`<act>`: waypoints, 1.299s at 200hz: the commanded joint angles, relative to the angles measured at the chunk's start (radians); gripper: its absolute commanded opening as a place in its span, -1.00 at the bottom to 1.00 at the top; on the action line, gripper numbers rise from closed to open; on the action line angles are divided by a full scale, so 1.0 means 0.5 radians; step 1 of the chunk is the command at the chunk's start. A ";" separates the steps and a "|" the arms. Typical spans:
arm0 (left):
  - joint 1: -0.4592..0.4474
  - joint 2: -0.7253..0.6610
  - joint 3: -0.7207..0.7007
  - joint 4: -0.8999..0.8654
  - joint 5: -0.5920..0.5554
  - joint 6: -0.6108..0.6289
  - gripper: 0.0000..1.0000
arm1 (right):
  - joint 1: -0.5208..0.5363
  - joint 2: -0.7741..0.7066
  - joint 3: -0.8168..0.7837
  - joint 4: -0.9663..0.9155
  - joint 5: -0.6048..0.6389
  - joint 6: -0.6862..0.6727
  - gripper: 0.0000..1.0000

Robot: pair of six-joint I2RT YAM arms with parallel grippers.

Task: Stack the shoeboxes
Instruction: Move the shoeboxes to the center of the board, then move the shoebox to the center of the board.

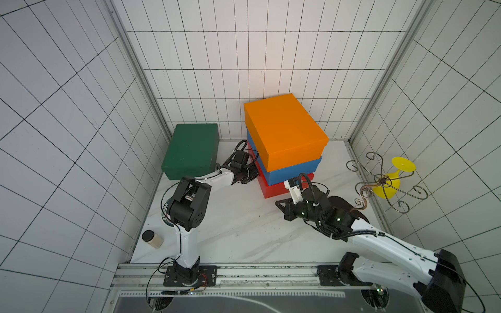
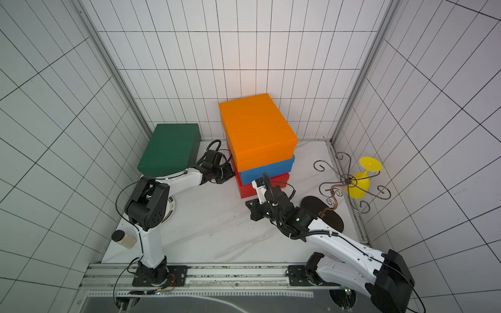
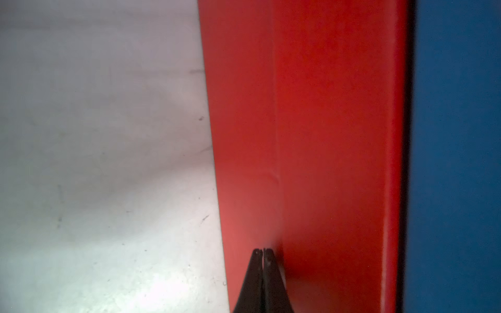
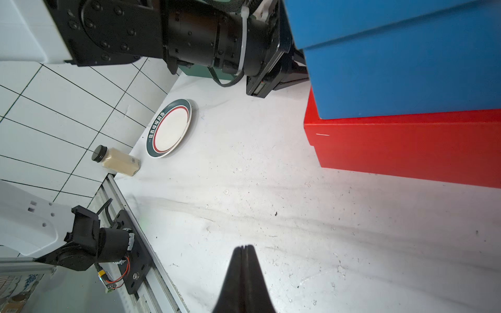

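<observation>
Three shoeboxes are stacked at the back of the table: orange [image 1: 284, 130] on top, slightly askew, blue [image 1: 294, 171] in the middle, red [image 1: 273, 191] at the bottom. The dark green shoebox [image 1: 191, 150] stands alone to their left by the wall. My left gripper [image 1: 254, 173] is shut and empty, its tips [image 3: 263, 250] close against the red box's [image 3: 325, 135] left side, below the blue one [image 3: 458, 135]. My right gripper [image 1: 279, 203] is shut and empty, well above the table [image 4: 245, 247], in front of the red box [image 4: 406, 146].
A green-and-red rimmed plate [image 4: 169, 128] lies under the left arm's elbow. A jar [image 1: 152, 239] with a black lid lies at the front left. A wire stand [image 1: 385, 181], a yellow goblet [image 1: 393, 178] and a dark oval piece [image 2: 322, 211] sit at the right.
</observation>
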 commanded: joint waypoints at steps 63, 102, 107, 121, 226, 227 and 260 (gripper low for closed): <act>0.585 -0.609 0.120 -0.533 -0.307 0.289 -1.00 | 0.139 0.099 0.253 0.063 -0.137 -0.133 -1.00; 0.909 -0.562 0.325 -0.623 -0.558 0.367 -0.96 | 0.295 0.197 0.312 0.052 -0.120 -0.273 -1.00; 0.938 -0.533 0.365 -0.635 -0.588 0.378 -0.92 | 0.312 0.206 0.318 0.049 -0.103 -0.285 -1.00; 0.992 -0.426 0.513 -0.715 -0.703 0.410 -0.85 | 0.348 0.233 0.334 0.034 -0.058 -0.308 -1.00; 1.002 0.300 1.317 -1.278 -1.030 0.586 -1.00 | 0.368 0.308 0.286 0.081 -0.022 -0.347 -1.00; 1.001 0.306 1.316 -1.282 -1.031 0.584 -1.00 | 0.369 0.308 0.286 0.082 -0.022 -0.348 -1.00; 0.958 0.401 1.302 -1.386 -1.009 0.568 -1.00 | 0.370 0.330 0.277 0.100 -0.035 -0.349 -1.00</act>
